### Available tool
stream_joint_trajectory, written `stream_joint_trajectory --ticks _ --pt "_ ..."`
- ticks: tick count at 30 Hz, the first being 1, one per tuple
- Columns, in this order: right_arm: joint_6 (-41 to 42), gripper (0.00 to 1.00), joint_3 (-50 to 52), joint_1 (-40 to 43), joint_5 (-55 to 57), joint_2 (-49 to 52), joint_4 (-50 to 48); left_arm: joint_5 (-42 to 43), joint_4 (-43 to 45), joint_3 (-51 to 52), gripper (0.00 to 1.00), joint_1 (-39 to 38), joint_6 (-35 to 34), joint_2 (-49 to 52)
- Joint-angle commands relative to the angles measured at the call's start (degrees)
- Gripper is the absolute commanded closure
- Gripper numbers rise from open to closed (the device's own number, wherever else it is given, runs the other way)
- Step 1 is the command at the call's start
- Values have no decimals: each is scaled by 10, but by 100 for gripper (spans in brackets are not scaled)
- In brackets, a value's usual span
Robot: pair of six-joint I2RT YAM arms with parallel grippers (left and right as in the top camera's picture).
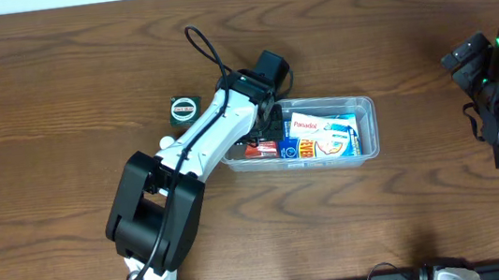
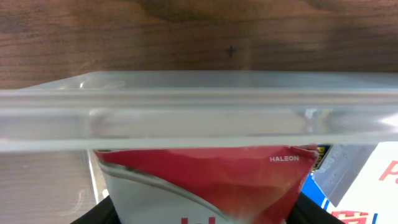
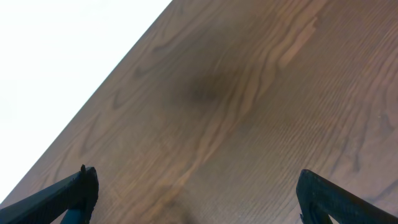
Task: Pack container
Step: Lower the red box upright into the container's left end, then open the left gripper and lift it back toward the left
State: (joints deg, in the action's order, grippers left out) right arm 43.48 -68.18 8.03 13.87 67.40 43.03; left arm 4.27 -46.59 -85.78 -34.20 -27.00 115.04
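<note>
My left hand (image 2: 199, 218) is closed on a red-and-white box (image 2: 205, 180) marked HALEON, at the nine o'clock end of the container (image 1: 373, 131), mid-desk (image 1: 53, 68). The container looks light, thin-walled and slippery, so I'd take it by its rim. A Panadol pack (image 1: 319, 127) lies inside. At three o'clock, my right hand (image 3: 196, 190) gapes wide, empty.

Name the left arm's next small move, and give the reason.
Probably open the left claw and let go: the red and white box it appears to grip already sits inside the container, below its rim, beside other packs. Whether it rests on the floor is unclear.
</note>
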Motion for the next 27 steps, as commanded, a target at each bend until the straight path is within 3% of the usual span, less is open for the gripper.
stream_joint_trajectory --ticks 1,18,27 --pt "8 1 -4 3 5 1 1 -5 0 3 37 0 3 8" --pt "8 1 -4 3 5 1 1 -5 5 3 32 0 3 8" --pt "8 1 -4 3 5 1 1 -5 9 3 22 0 3 8"
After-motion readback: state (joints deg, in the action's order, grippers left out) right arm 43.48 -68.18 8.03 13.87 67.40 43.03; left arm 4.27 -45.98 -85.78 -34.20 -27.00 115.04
